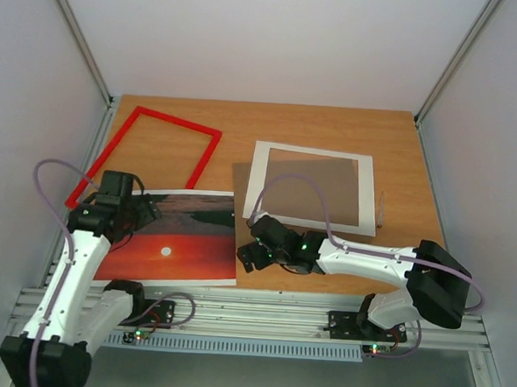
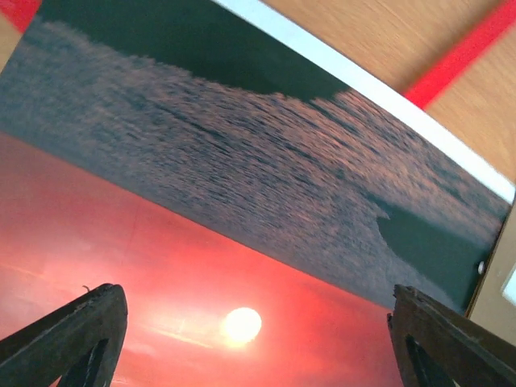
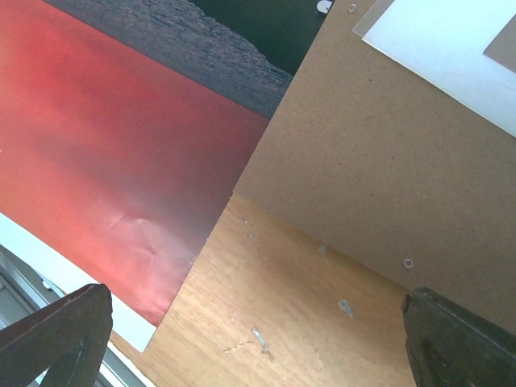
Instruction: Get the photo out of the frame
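The photo point(image 1: 185, 242), a red sunset print with a white sun, lies flat on the table at the front left, outside the frame. The empty red frame point(image 1: 179, 121) lies behind it at the back left. My left gripper point(image 1: 148, 207) hovers open over the photo's dark upper part. In the left wrist view the photo point(image 2: 242, 201) fills the picture under the open left gripper point(image 2: 258, 339), with a strip of frame point(image 2: 459, 56) beyond. My right gripper point(image 1: 252, 242) is open just right of the photo. It hangs over bare table point(image 3: 298, 322) in the right wrist view, beside the photo's edge point(image 3: 121, 137).
A white mat point(image 1: 252, 180) lies on a brown backing board point(image 1: 238, 192) at mid-right; the right wrist view shows that board point(image 3: 379, 161) and mat point(image 3: 451, 48). A thin stick point(image 1: 382, 210) lies right of the mat. A metal rail point(image 1: 251, 316) runs along the near edge.
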Available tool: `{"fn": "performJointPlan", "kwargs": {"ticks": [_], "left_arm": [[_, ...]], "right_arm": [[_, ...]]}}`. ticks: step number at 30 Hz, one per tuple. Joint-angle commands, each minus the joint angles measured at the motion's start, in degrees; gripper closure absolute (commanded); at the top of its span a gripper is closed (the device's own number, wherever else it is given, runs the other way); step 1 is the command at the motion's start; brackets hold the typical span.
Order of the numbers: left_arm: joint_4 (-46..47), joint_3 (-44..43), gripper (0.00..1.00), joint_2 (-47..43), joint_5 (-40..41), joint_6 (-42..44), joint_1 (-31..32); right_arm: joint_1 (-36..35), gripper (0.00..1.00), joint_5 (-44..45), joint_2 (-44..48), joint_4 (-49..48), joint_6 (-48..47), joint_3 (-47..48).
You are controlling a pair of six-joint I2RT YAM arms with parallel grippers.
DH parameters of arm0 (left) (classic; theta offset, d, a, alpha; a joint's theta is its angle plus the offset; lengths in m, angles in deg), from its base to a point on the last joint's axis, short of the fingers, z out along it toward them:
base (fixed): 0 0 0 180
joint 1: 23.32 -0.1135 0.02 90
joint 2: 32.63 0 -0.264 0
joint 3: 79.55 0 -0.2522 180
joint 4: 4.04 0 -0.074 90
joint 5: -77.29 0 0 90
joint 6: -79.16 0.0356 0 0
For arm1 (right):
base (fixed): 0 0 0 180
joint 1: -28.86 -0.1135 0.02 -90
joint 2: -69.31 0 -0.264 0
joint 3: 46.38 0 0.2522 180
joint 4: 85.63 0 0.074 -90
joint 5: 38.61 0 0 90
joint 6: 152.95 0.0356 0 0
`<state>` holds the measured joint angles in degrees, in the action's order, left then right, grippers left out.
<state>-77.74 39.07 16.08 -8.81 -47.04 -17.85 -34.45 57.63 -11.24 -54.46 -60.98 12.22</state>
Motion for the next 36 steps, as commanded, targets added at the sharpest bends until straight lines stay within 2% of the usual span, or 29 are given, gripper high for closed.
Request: {"fn": "performJointPlan", "kwargs": {"ticks": [1,5,9,15,22,27,32,36], "left_arm": [[4.6,1.9,0.09,0.5,-8.4,0.0,-10.9],[6.4,2.5,0.05,3.8,-15.7,0.6,-21.9],[6.6,0.7,0.02,8.9,-22.0,4.0,-33.0],[5.4,-3.8,0.01,16.9,-23.8,9.4,-42.9],[9.1,-4.9,0.01,22.5,-25.1,10.7,-45.6],[7.4,-6.8,0.0,23.9,-20.8,11.4,-45.8],[6.8,-7.4,0.01,26.8,-20.0,11.8,-45.8],[6.7,-7.7,0.0,29.0,-19.3,12.2,-45.8]], "right_arm": [[2.9,0.01,-7.1,-1.1,-2.1,-0.4,0.2],[7.2,0.01,-13.6,-0.7,-2.6,-1.0,-0.4],[11.2,0.02,-18.4,0.3,-2.7,-5.9,-1.4],[12.0,0.02,-22.0,-0.2,-4.7,-9.4,-3.0],[12.3,0.02,-25.4,-0.2,-8.3,-11.3,-5.4],[12.7,0.02,-26.9,-0.4,-9.3,-10.8,-5.9],[14.1,0.02,-30.4,-3.7,-9.1,-7.8,-4.3],[14.2,0.03,-33.7,-6.6,-11.6,-1.3,-4.0]]}}
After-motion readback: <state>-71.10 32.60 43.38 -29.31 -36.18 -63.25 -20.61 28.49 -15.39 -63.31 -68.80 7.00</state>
